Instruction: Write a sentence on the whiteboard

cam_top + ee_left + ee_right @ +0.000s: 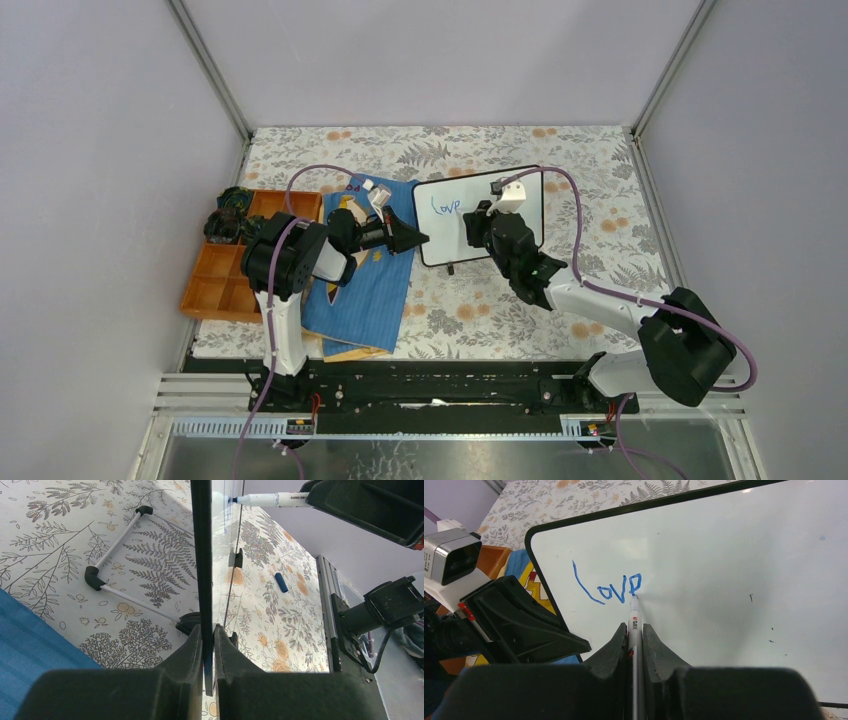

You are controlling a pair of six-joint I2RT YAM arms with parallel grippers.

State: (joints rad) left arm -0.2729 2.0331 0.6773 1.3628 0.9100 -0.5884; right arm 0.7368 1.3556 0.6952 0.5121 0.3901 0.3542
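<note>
**Writing step, first word in hand.** The whiteboard [445,240] stands propped on its feet [92,576] near the middle of the table [560,160]. It is just beside the blue cloth [365,295] and well apart from the orange tray [215,285]. The left gripper [207,636] is closed narrowly on the board's left edge, one finger on each face, steadying it. The right gripper [635,630] is clamped on a marker [634,622], whose tip touches the board at the foot of the last letter. Of the sentence [608,586], only "love" shows, in blue, at the board's upper left. Its final letter reads more like a "p", and whether that stroke is complete cannot be told. A small blue cap [282,582], probably the marker's, lies on the table in front of the board.

**Judgement.** The task is at an early stage, with one word down and more needed to make a sentence. The next move calls for lifting the tip clear, shifting right to leave a word gap, and setting down again with light, even pressure. Meanwhile the left gripper must resist the push so that the board neither tips nor slides.
</note>
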